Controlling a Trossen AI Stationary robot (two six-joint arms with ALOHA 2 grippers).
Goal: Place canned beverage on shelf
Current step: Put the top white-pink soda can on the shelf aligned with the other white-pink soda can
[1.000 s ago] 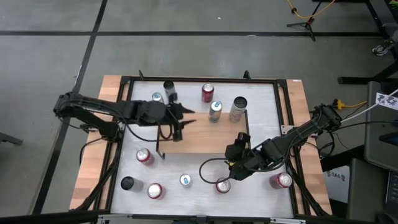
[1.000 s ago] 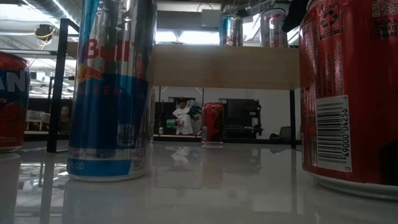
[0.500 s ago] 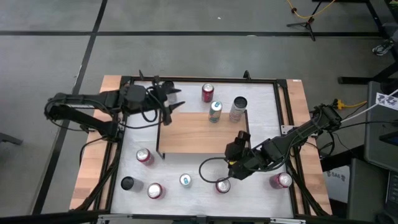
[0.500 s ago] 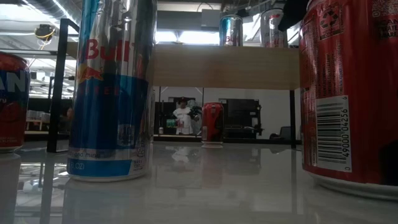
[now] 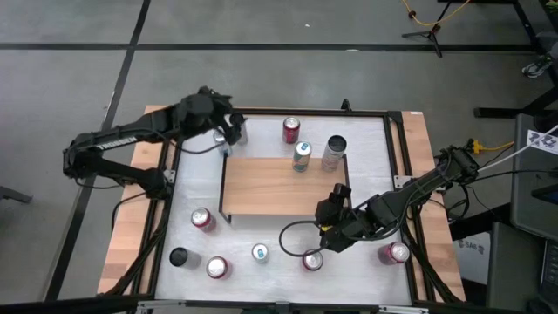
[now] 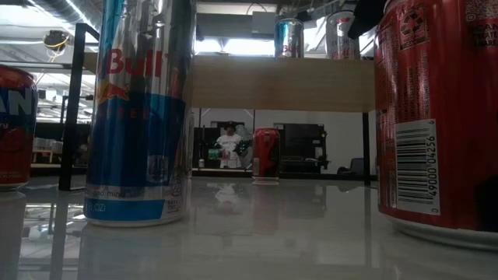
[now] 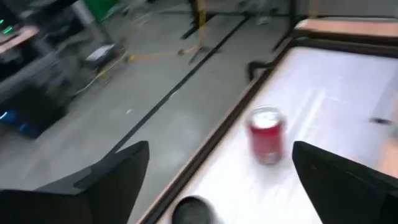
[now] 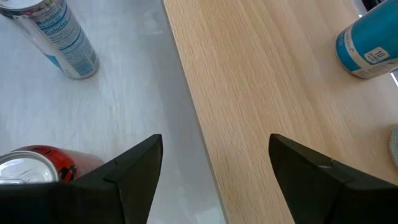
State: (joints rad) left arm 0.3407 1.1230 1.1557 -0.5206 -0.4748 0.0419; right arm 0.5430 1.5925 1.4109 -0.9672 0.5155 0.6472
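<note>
The low view shows the black legs under the light wooden shelf [image 6: 284, 82]. Left gripper [image 5: 228, 131] gapes wide, empty; right gripper [image 5: 330, 228] is parted, empty.

From my low view I read "Bull" on the tall blue-and-silver can [image 6: 140, 117], barcode digits "49000 04256" on the big red can [image 6: 436, 117], and from my right wrist view "Nutrition" on a slim can [image 8: 59, 34].

A yellow cable [image 5: 430, 12] lies on the grey floor [image 5: 70, 96] at one o'clock. A person [image 6: 228, 148] stands in the room behind.
</note>
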